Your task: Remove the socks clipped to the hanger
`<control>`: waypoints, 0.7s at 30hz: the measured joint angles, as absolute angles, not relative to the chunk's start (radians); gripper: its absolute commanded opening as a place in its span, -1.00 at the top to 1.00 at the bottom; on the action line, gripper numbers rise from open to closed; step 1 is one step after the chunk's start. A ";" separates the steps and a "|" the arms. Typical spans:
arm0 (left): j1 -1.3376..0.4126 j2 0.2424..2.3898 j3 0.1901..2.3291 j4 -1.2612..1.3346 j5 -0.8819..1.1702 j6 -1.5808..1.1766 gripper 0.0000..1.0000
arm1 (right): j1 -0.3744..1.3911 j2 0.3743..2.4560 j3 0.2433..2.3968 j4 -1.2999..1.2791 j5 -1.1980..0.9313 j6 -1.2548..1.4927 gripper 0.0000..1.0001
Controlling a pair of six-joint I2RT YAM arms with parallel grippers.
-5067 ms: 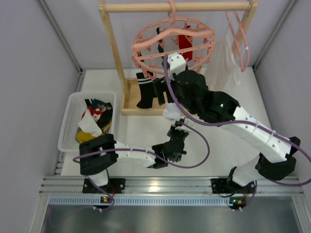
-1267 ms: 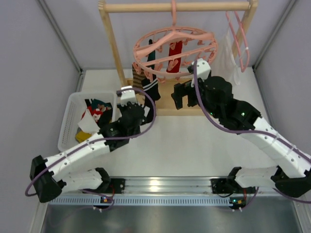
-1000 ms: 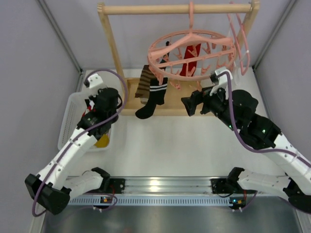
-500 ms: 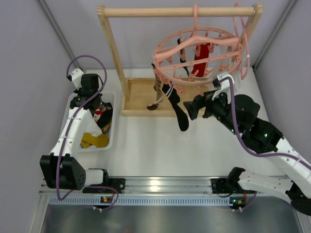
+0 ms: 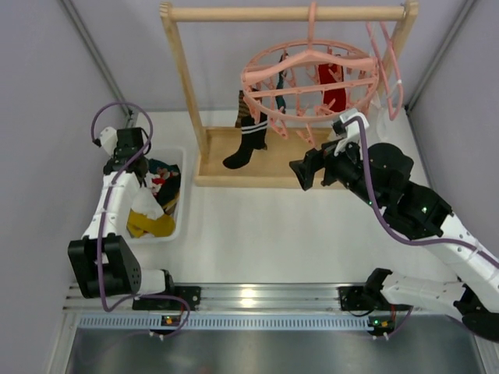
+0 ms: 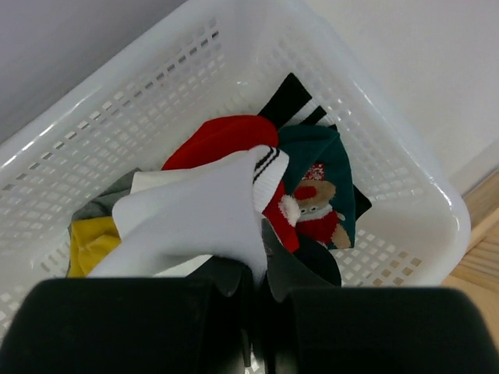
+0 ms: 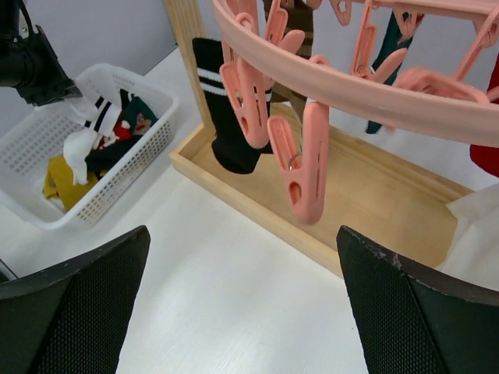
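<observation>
The round pink hanger (image 5: 312,74) hangs from the wooden rack's top bar. Clipped to it are a black sock with white cuff stripes (image 5: 246,146), a brown striped sock (image 5: 242,115), a dark teal sock (image 5: 281,78) and a red sock (image 5: 334,86). My left gripper (image 6: 253,249) is shut on a white sock (image 6: 195,218) and holds it low over the white basket (image 6: 437,226). My right gripper (image 7: 249,312) stands wide open with nothing in it, below the hanger's ring (image 7: 351,86) and to the right of the black sock (image 7: 222,117). An empty pink clip (image 7: 304,164) dangles ahead of it.
The wooden rack (image 5: 183,86) has a flat base tray (image 5: 265,165) under the hanger. A plain pink triangular hanger (image 5: 387,58) with a white garment (image 7: 475,234) hangs at the rack's right end. The basket (image 5: 175,152) at the left holds several loose socks.
My left arm has swung further left and back over the basket with the white sock. The round hanger and the black sock swung right, then back left. My right gripper stays open.
</observation>
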State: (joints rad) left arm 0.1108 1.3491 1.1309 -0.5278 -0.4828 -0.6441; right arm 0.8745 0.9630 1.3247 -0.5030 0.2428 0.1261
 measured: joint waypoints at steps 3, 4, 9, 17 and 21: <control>0.115 1.376 1.124 -0.527 -0.462 -0.661 0.60 | 0.871 0.974 1.325 -0.504 0.238 0.104 -0.99; 0.115 1.385 1.123 -0.528 -0.457 -0.663 0.22 | 0.869 0.979 1.325 -0.503 0.231 0.099 -0.99; 0.118 1.413 1.101 -0.529 -0.441 -0.686 -0.96 | 0.863 1.001 1.324 -0.503 0.165 0.060 -0.99; 0.120 1.373 1.093 -0.532 -0.403 -0.682 -0.97 | 0.860 0.963 1.324 -0.502 0.039 -0.007 -0.99; 0.121 1.280 1.093 -0.532 -0.357 -0.652 -0.97 | 0.860 0.896 1.295 -0.474 -0.041 -0.037 -0.99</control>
State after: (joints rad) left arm 0.1211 1.2804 1.0935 -0.5320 -0.3573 -0.6518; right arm 0.8597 0.8963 1.2953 -0.4740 -0.0406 -0.0368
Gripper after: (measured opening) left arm 0.984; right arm 0.993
